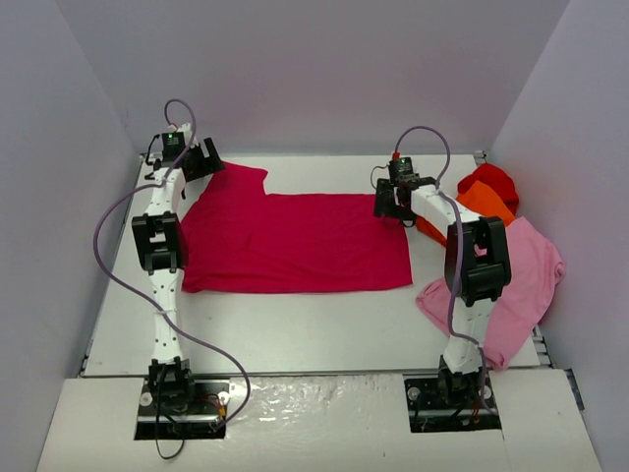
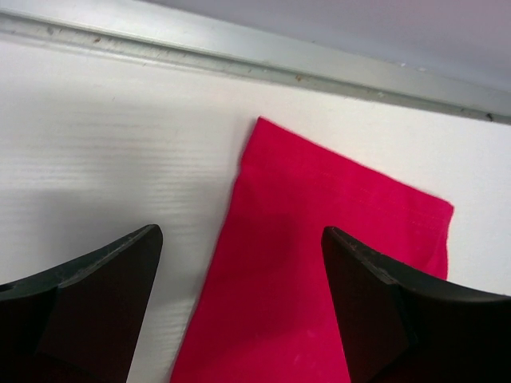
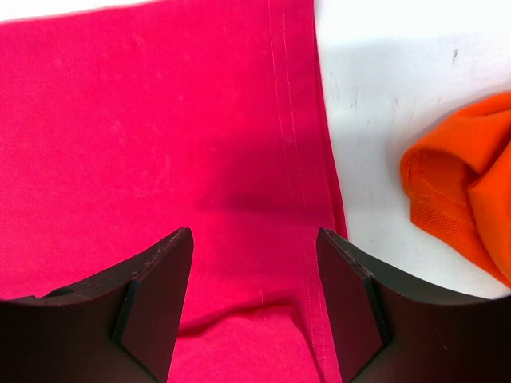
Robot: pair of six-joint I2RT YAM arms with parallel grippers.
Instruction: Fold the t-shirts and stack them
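Note:
The crimson-magenta t-shirt (image 1: 295,241) lies spread flat on the table, folded lengthwise, one sleeve at the far left. My left gripper (image 1: 201,162) is open just above that sleeve (image 2: 319,263), holding nothing. My right gripper (image 1: 391,205) is open above the shirt's hem corner (image 3: 239,159) at the far right, holding nothing. The orange shirt (image 1: 484,205), the bright red shirt (image 1: 489,180) and the light pink shirt (image 1: 516,280) lie heaped at the right. An edge of the orange shirt (image 3: 471,191) shows in the right wrist view.
The white table (image 1: 295,324) is bounded by grey walls at the back and both sides. A metal rail (image 2: 239,60) runs along the table's far edge, close beyond the left gripper. The right arm (image 1: 477,261) reaches over the pink shirt.

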